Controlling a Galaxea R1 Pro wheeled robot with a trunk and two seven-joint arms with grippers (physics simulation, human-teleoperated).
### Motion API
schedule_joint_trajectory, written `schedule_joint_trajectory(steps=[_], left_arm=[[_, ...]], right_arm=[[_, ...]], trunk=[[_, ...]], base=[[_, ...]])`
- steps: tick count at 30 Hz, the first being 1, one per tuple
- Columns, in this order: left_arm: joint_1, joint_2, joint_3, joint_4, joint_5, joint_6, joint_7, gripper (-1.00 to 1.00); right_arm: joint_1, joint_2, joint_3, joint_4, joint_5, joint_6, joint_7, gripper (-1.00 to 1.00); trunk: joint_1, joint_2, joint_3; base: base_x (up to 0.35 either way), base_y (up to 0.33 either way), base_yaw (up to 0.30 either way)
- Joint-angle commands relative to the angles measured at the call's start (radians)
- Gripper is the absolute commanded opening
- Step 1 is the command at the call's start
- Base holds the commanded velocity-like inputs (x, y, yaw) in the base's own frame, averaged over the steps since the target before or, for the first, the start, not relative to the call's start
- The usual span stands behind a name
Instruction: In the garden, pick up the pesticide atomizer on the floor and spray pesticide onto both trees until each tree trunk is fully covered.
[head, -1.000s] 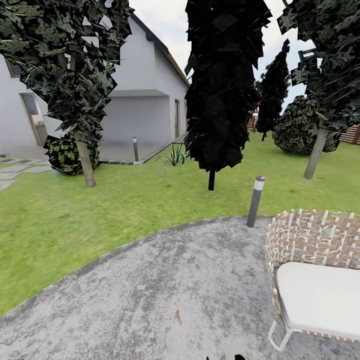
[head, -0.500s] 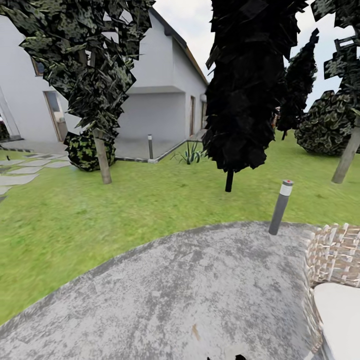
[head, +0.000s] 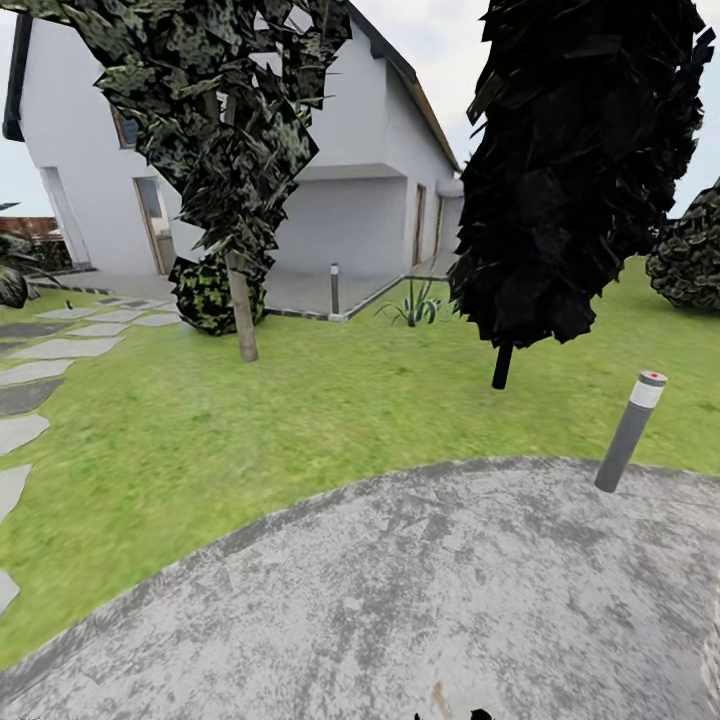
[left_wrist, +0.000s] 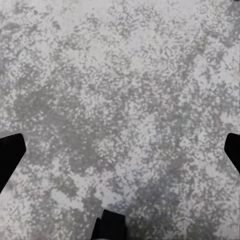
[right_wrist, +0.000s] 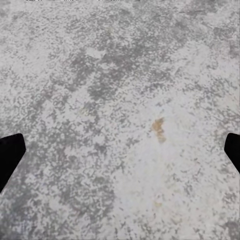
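The pesticide atomizer is out of view. One tree (head: 225, 110) with jagged dark green foliage stands on the lawn at the left, ahead of me, and its pale beige-grey trunk (head: 241, 318) rises from the grass. My left gripper (left_wrist: 120, 155) hangs open over the grey paving, its dark fingertips (left_wrist: 10, 152) far apart and nothing between them. My right gripper (right_wrist: 120, 155) is likewise open over paving, with fingertips (right_wrist: 10, 150) at the frame's sides. A small black shape (left_wrist: 110, 226) shows in the left wrist view; I cannot tell what it is.
I stand on a round grey paved patch (head: 400, 600) bordered by lawn (head: 150, 440). A black conifer (head: 575, 170) and a grey lamp post (head: 630, 432) stand ahead on the right. Stepping stones (head: 40, 350) lie at the left. Behind is a white house (head: 350, 200), with a second post (head: 334, 288) and a round bush (head: 205, 295).
The head camera has turned left, so the whole scene slid rightward. The wicker chair and the right-hand tree have left the picture, and more of the stepping stones have come in at the left.
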Motion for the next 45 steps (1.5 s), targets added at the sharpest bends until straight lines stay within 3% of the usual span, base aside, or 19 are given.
schedule_joint_trajectory(steps=[1,24,34,45], left_arm=[[-0.001,0.0,0.002,0.002,-0.002,-0.004,0.0,1.0],[-0.001,0.0,0.005,0.002,-0.003,-0.004,0.0,1.0],[-0.001,0.0,0.005,0.002,-0.003,-0.004,0.0,1.0],[-0.001,0.0,0.006,-0.006,-0.004,-0.003,0.002,1.0]], right_arm=[[0.0,0.0,-0.001,0.0,0.007,-0.002,-0.001,1.0],[0.0,-0.001,-0.001,0.0,0.007,-0.002,-0.001,1.0],[0.0,0.0,-0.001,0.0,0.007,-0.002,-0.001,1.0],[0.0,-0.001,-0.001,0.0,0.007,-0.002,-0.001,1.0]], trunk=[[0.0,-0.001,-0.002],[0.0,-0.001,-0.028],[0.0,-0.001,-0.04],[0.0,-0.001,-0.052]], base=[[0.174,0.272,0.183],[0.228,0.248,0.183],[0.297,0.148,0.183],[0.049,0.015,0.183]])
